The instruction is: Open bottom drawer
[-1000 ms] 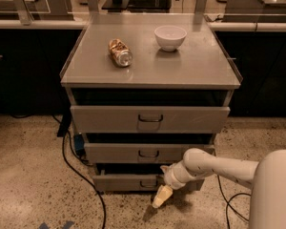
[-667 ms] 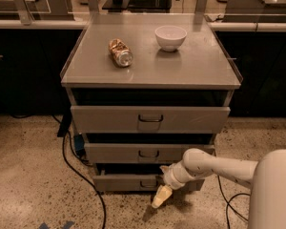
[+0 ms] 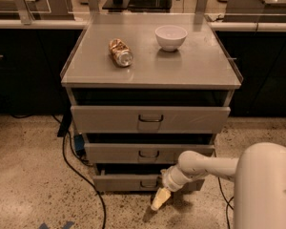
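Note:
The bottom drawer (image 3: 126, 181) is the lowest grey front of the cabinet, with a small dark loop handle (image 3: 149, 184). Its front sits slightly forward, with a dark gap above it. My gripper (image 3: 160, 199) hangs at the end of the white arm (image 3: 205, 166), just right of and below the handle, in front of the drawer's lower right part, pointing down towards the floor. It does not visibly hold the handle.
Above are the middle drawer (image 3: 150, 152) and the top drawer (image 3: 150, 118). On the cabinet top (image 3: 86, 66) lie a crushed can (image 3: 120, 52) and a white bowl (image 3: 170, 36). Black cables (image 3: 66, 151) run along the speckled floor at the left.

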Tool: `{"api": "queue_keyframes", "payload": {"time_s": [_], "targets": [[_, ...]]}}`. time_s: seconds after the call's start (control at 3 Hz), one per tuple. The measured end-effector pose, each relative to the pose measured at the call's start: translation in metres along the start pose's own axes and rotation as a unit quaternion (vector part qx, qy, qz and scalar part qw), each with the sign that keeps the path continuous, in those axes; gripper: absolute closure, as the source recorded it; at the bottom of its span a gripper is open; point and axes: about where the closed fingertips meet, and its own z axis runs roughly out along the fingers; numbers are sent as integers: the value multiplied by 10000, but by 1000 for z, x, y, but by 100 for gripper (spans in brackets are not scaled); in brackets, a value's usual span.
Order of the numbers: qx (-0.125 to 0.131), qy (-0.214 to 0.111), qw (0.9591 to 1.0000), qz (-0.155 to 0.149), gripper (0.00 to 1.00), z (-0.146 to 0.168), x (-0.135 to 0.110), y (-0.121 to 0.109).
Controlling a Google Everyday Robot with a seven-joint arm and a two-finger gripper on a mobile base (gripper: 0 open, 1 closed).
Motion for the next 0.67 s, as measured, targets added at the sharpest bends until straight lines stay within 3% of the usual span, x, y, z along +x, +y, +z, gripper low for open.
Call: {"api": "queue_keyframes", "payload": {"time_s": [0.33, 0.67], "targets": [[-34, -10, 9999, 118, 0, 14, 21, 16], [256, -445, 9987, -3, 0, 38, 32, 28]]}}
